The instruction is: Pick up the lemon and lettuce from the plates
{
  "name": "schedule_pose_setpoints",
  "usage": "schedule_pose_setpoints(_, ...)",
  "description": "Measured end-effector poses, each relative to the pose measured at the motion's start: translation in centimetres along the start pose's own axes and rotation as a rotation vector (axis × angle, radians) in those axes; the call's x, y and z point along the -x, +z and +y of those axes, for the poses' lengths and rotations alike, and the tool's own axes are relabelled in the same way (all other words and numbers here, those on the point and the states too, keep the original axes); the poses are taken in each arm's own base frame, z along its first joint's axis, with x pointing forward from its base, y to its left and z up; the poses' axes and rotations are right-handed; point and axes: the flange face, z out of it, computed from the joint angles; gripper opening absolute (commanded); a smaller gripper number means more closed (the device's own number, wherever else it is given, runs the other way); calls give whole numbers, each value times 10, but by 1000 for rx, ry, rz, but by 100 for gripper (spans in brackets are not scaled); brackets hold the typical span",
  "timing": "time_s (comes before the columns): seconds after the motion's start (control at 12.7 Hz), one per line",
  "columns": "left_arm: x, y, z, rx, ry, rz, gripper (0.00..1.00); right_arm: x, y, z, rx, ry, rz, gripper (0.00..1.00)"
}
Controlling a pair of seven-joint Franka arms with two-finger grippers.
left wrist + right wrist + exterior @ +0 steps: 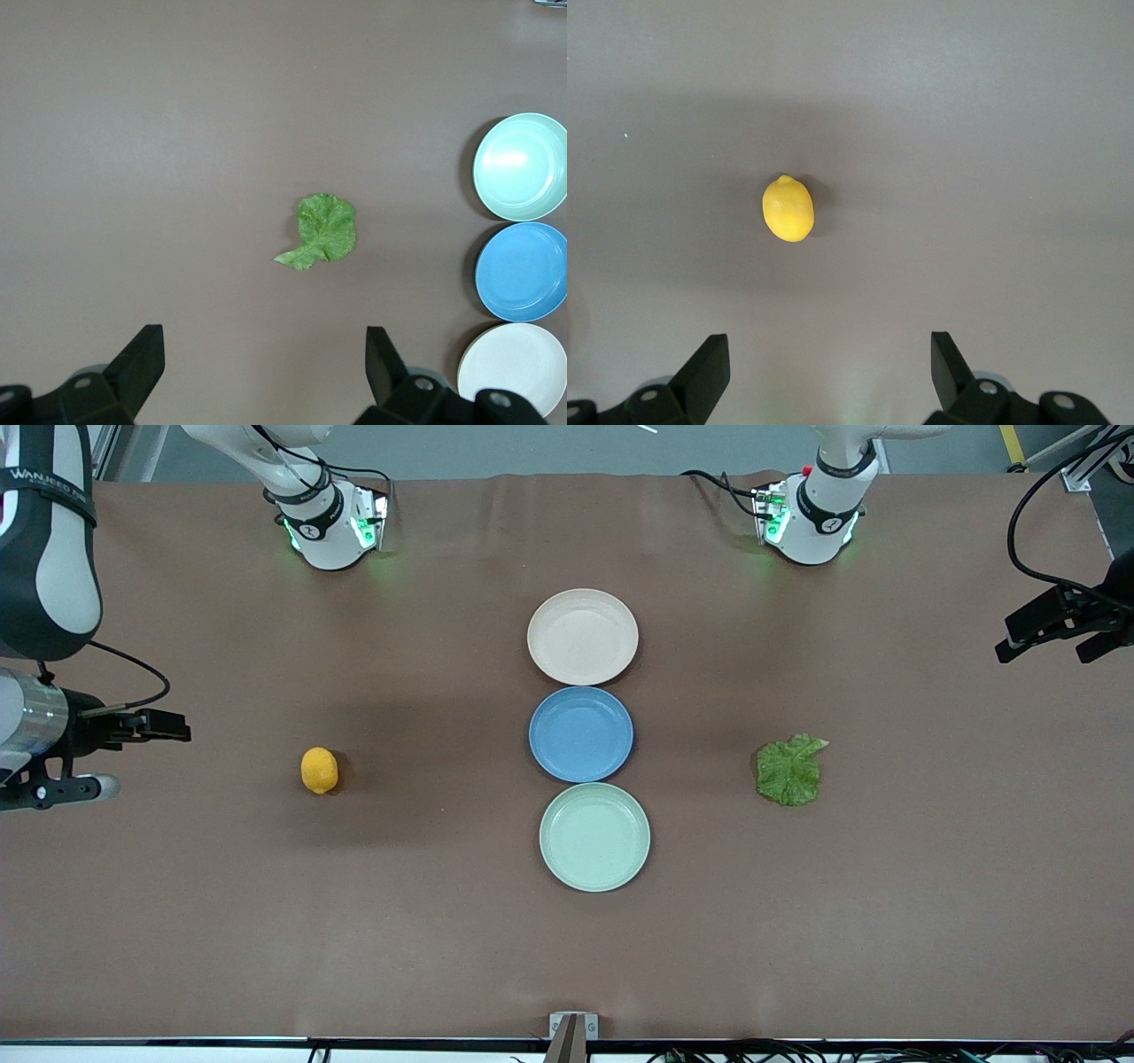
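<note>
Three plates in a touching row at mid-table: beige-pink plate (582,636) toward the base edge, blue plate (581,733) in the middle, mint green plate (594,836) toward the front-camera edge. All three bare. Lemon (319,770) on the brown table (443,939), off the plates, toward the right arm's end, level with the gap between blue and mint. Lettuce (789,770) flat on the table toward the left arm's end, likewise off the plates. Right gripper (830,367) raised at the right arm's end edge, fingers spread wide, grasping nothing. Left gripper (266,363) raised at the left arm's end edge, fingers apart, nothing held.
</note>
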Motion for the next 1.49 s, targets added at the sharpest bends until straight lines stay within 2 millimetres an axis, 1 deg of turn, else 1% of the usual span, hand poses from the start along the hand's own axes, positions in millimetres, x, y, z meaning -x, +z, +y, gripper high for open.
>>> schedule_pose_setpoints(0.24, 0, -1, 0, 0, 1, 1, 100, 22, -12, -9, 3, 11, 23, 100)
schedule_pose_setpoints(0.47, 0, -3, 0, 0, 1, 6, 100, 47, -17, -7, 8, 31, 39, 100)
schedule_pose_setpoints(0.63, 0, -3, 1, 0, 1, 6, 100, 58, -19, -5, 7, 37, 45, 100)
schedule_pose_setpoints(0.94, 0, -3, 1, 0, 3, 6, 100, 67, -22, -5, 6, 39, 54, 100)
schedule_pose_setpoints(1.18, 0, -3, 3, 0, 6, 6, 100, 74, -32, -8, 8, 36, 75, 100)
schedule_pose_setpoints(1.49, 0, -4, 4, 0, 7, 6, 100, 89, -45, -10, 8, 34, 102, 100)
